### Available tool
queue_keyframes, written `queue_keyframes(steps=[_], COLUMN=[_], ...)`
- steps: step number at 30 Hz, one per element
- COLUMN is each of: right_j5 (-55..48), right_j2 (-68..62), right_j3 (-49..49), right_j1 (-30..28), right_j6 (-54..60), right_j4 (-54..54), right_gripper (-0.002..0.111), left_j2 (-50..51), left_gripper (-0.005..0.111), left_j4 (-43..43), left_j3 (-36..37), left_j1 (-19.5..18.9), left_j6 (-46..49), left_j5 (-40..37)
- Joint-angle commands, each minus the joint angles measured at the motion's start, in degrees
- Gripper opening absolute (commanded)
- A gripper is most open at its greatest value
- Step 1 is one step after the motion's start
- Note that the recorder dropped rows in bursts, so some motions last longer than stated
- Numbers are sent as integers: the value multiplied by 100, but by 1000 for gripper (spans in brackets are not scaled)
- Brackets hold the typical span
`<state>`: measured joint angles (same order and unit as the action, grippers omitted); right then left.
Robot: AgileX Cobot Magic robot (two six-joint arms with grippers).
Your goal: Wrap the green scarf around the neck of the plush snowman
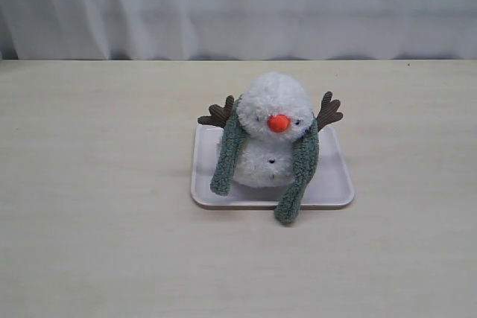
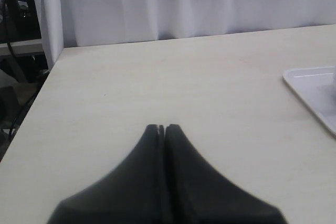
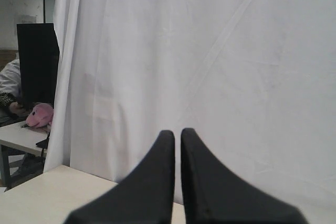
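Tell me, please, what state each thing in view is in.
plush snowman: upright on the tray.
green scarf: draped over the snowman, both ends hanging in front, uncrossed.
tray: flat on the table.
left gripper: shut, empty.
right gripper: shut to a slit, empty.

Pale table (image 1: 97, 221), white tray (image 1: 337, 178) directly on it

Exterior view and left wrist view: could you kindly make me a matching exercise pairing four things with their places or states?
1. fluffy white plush snowman
2. fuzzy sage-green knitted scarf
3. pale rectangular plastic tray
4. black left pincer

A. shut, holding nothing
B. flat on the beige table
C. hanging down both sides of the toy
D. sitting on the tray

Pairs: 1-D, 2-C, 3-B, 4-A.
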<state>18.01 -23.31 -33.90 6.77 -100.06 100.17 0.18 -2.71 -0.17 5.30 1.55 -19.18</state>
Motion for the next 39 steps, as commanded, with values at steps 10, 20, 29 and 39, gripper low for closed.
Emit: queue_keyframes(steps=[10, 20, 29, 39], right_j5=[-54, -54, -743, -1002], right_j2=[11, 70, 1268, 2288], right_j3=[39, 156, 1405, 1529], right_j1=[-15, 9, 9, 9], right_j6=[-22, -122, -149, -149], right_j4=[-37, -37, -141, -66], right_gripper=[4, 4, 4, 4], left_j2=[-18, -18, -18, -18], left_gripper=[0, 0, 0, 0], left_j4=[20, 20, 30, 30], left_j3=[17, 17, 17, 17], left_j1=[-42, -42, -42, -42], left_j6=[-35, -35, -35, -24], left_j5=[56, 56, 56, 66])
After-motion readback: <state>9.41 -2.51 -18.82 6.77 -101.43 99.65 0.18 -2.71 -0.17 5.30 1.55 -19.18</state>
